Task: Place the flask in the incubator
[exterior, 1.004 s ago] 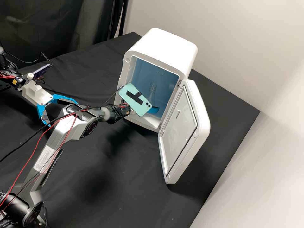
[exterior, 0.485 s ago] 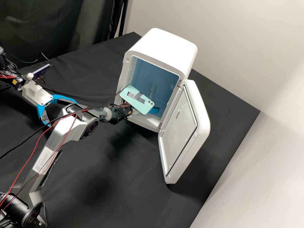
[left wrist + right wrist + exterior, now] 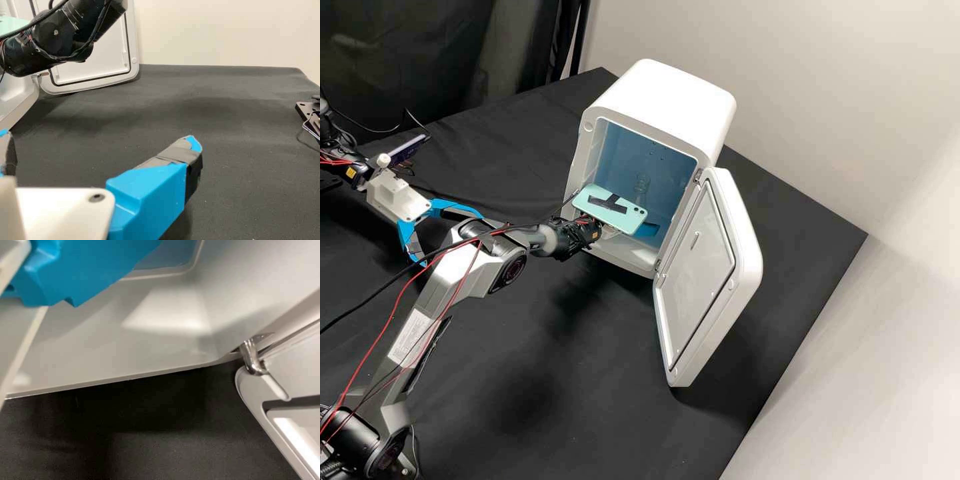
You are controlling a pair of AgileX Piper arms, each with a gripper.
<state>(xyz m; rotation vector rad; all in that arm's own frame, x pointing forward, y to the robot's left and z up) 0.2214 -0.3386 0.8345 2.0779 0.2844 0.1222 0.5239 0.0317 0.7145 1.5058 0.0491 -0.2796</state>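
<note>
The clear flask [image 3: 643, 184] stands upright deep inside the open white incubator [image 3: 667, 100]. My right gripper [image 3: 645, 231] is in the doorway under a teal phone [image 3: 613, 208]; I cannot tell its grip. My left gripper [image 3: 97, 147] gapes wide and empty over the black bench [image 3: 587, 373]. The arm's label [image 3: 407, 337] is too small to read.

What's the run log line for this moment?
flask: upright inside incubator | door: open | right pincer: at incubator mouth | left pincer: open, over bench

White incubator [image 3: 667, 100], pale blue inside; black bench [image 3: 553, 347].
</note>
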